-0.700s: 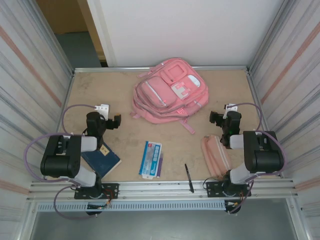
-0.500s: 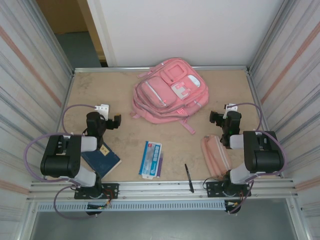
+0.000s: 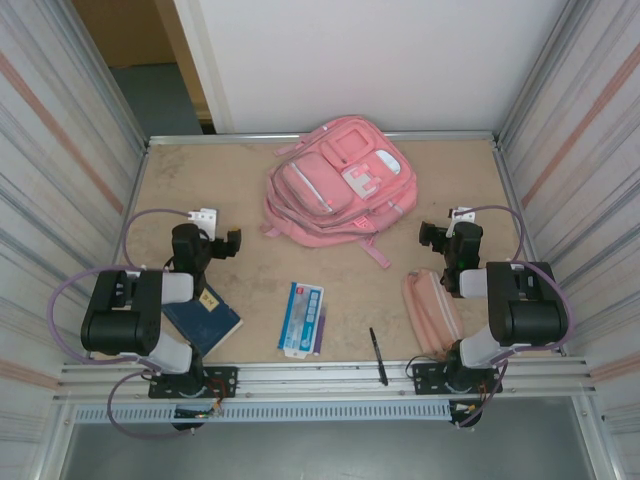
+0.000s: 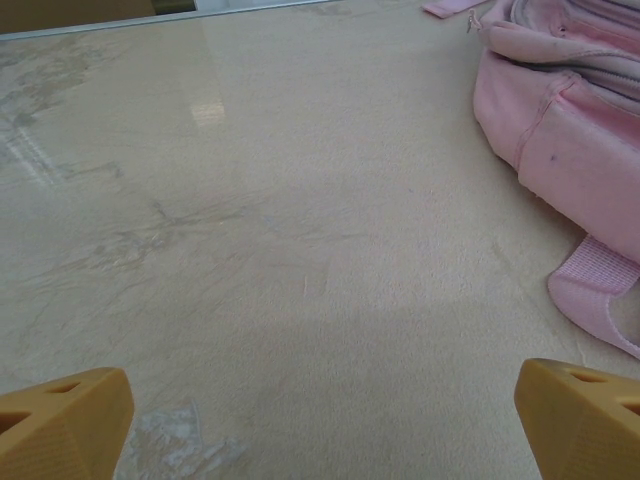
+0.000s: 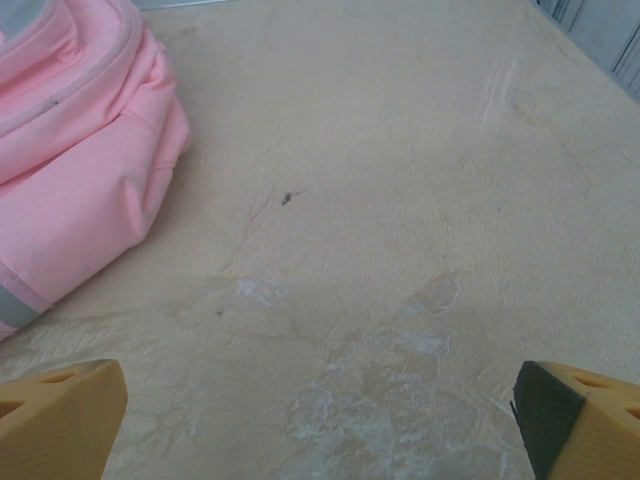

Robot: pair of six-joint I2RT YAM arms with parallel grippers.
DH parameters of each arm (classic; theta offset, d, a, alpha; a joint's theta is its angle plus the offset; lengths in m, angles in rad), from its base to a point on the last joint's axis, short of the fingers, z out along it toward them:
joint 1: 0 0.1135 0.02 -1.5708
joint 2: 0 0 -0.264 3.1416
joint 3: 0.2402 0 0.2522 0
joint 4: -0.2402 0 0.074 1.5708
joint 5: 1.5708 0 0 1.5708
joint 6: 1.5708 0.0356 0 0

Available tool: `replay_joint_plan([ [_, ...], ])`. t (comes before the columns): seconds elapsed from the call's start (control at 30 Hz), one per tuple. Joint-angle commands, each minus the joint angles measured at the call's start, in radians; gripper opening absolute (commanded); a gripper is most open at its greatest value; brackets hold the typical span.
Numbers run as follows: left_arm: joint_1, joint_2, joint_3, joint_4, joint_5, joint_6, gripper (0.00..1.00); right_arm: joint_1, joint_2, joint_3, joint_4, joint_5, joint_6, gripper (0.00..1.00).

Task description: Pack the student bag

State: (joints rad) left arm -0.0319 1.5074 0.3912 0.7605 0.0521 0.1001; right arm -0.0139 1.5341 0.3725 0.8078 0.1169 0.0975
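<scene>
The student bag, a large pink backpack with zip pockets and a white patch, lies flat at the back middle of the table. Its pink side and a strap show at the right of the left wrist view, and its corner at the left of the right wrist view. My left gripper hovers open left of the bag, its yellow fingertips wide apart over bare table. On the bag's right my right gripper also stands open, nothing between its fingertips.
A dark blue book lies by the left arm. A white and blue packet and a black pen lie near the front edge. A slim pink pencil case lies by the right arm. Corrugated walls close both sides.
Nothing has visibly moved.
</scene>
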Motion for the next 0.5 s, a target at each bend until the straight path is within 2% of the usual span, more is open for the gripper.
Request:
replay_joint_plan([
  [0.0,0.008,0.004,0.020,0.032,-0.001,-0.011,0.99,-0.005,0.009,0.022,0.022,0.023,0.016,0.99],
  [0.13,0.016,0.004,0.015,0.042,0.035,-0.008,0.99,-0.004,0.007,0.020,0.024,0.023,0.015,0.99],
  [0.2,0.042,0.005,0.022,0.029,0.086,-0.024,0.99,-0.006,0.008,0.022,0.024,0.021,0.015,0.99],
  [0.3,0.049,0.002,0.017,0.037,0.077,-0.035,0.99,-0.011,0.008,0.023,0.021,0.006,0.018,0.99],
  [0.37,0.048,0.002,0.017,0.037,0.077,-0.033,0.99,-0.012,0.003,0.018,0.023,-0.052,-0.008,0.99],
  [0.47,0.049,-0.040,0.054,-0.047,0.080,-0.031,0.99,0.014,-0.053,-0.012,0.038,0.016,-0.012,0.99],
])
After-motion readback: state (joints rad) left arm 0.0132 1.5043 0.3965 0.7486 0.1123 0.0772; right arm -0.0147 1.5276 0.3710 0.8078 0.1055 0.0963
